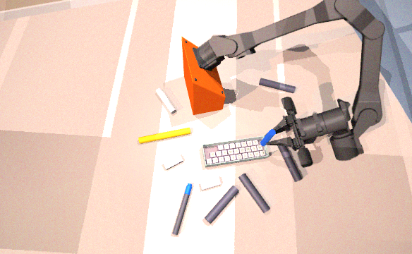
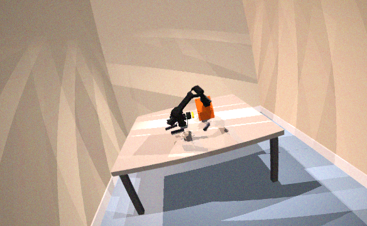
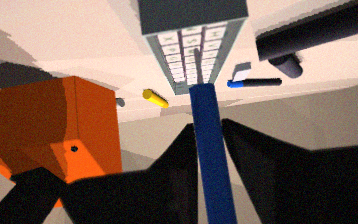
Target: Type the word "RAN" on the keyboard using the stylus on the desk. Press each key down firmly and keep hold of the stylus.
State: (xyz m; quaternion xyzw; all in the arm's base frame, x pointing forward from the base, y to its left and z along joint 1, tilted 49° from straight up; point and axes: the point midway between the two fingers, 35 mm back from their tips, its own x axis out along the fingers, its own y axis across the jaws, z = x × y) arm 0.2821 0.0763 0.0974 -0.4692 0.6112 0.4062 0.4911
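the gripper (image 1: 270,138) (image 3: 207,127) is nearly closed, pinching the blue stylus (image 1: 268,137) (image 3: 212,150) over one end of the keyboard (image 1: 206,165) (image 3: 192,25)! typing looks to be the step in hand; next, presumably, line the tip up over the wanted letter, then press firmly, grip kept.

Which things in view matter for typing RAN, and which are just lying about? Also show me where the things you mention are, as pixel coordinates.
Part of the job:
- blue stylus (image 1: 268,137) (image 3: 211,150), held in the tool (image 1: 270,136) (image 3: 207,127)
- keyboard (image 1: 235,152) (image 3: 147,17)

Just lying about:
- yellow stick (image 1: 164,135) (image 3: 155,98)
- white stick (image 1: 166,101)
- blue-tipped dark stick (image 1: 182,212) (image 3: 260,82)
- four plain dark sticks (image 1: 221,204)
- two white blocks (image 1: 173,162)
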